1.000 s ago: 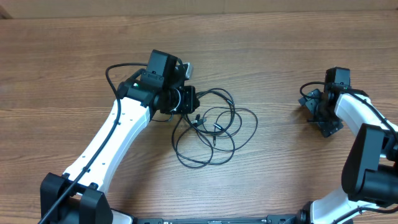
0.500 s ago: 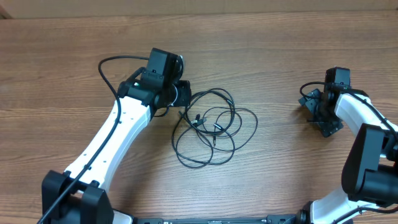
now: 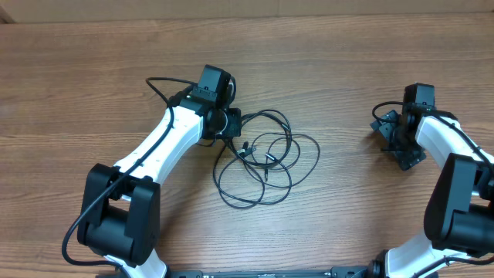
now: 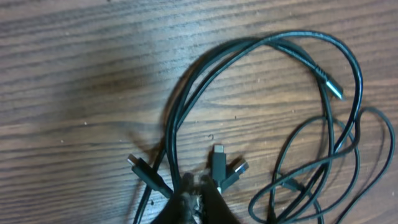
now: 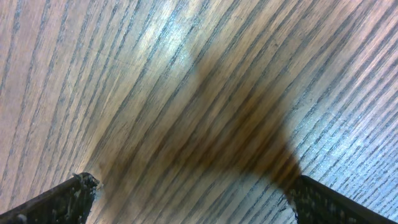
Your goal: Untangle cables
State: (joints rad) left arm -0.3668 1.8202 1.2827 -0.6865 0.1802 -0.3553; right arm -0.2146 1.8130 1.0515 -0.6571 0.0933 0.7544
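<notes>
L gripper: jaws clenched, tips pressed together above the cables; can't tell if a strand is pinched btwn them. Three plug ends fan out just ahead of the tips, and two strands run past on the left of the wrist pic. Overhead: the cables lie in loose overlapping loops mid-table, w/ L gripper at the tangle's upper-left edge. R gripper: jaws spread wide over bare wood, at the table's right side, well apart from the tangle.
</notes>
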